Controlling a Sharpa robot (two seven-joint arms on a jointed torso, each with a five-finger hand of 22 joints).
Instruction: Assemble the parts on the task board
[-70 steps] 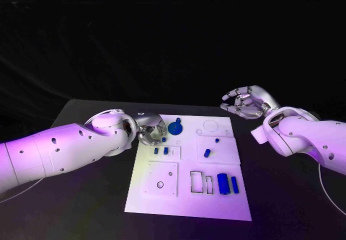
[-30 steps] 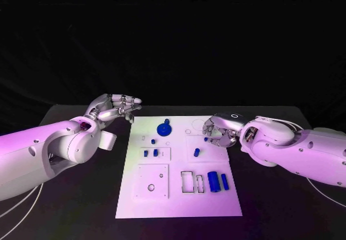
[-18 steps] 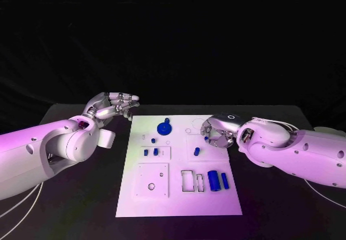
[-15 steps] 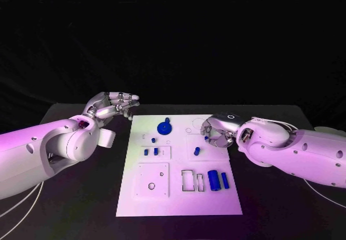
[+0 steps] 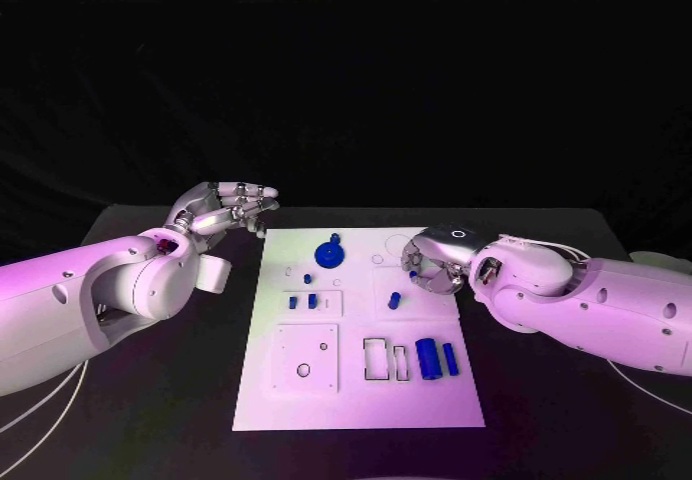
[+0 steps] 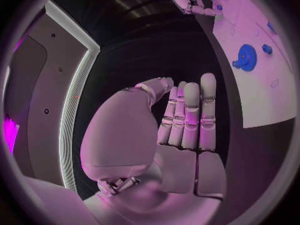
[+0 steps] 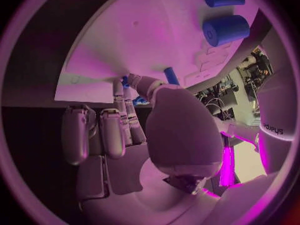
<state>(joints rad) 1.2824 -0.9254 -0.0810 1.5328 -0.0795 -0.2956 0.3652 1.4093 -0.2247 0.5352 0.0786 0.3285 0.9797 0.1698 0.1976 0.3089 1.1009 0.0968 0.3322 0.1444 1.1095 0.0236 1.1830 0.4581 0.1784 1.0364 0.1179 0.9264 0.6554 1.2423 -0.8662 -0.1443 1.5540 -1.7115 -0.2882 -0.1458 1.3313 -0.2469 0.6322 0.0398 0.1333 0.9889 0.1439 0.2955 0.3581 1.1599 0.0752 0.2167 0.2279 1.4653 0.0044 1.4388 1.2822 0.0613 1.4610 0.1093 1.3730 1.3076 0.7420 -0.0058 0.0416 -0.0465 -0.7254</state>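
On the far right portion of the task board, found the right hand lowered close to the surface. Noted its fingers drawn together at the tips on a small blue part, apparently pinched between thumb and finger (contact partly hidden by the thumb, so grip judged, not confirmed). Recorded the held part just above the board, near a standing peg and well apart from the blue gear.

Off the board's far left corner, above the tabletop, noted the left hand raised, fingers stretched side by side, holding nothing.

Toward the near right of the board, logged a large blue cylinder and a slim blue cylinder lying side by side, untouched.

Risks assessed:
- Slip of the small part from a shallow fingertip pinch; likely to roll across the board or off its right edge.
- Tilted entry into its hole, leading to jamming or a part left leaning.
- Knocking of the standing peg by the lowered hand, given how near it stands.
- No support available from the left hand at its present distance.
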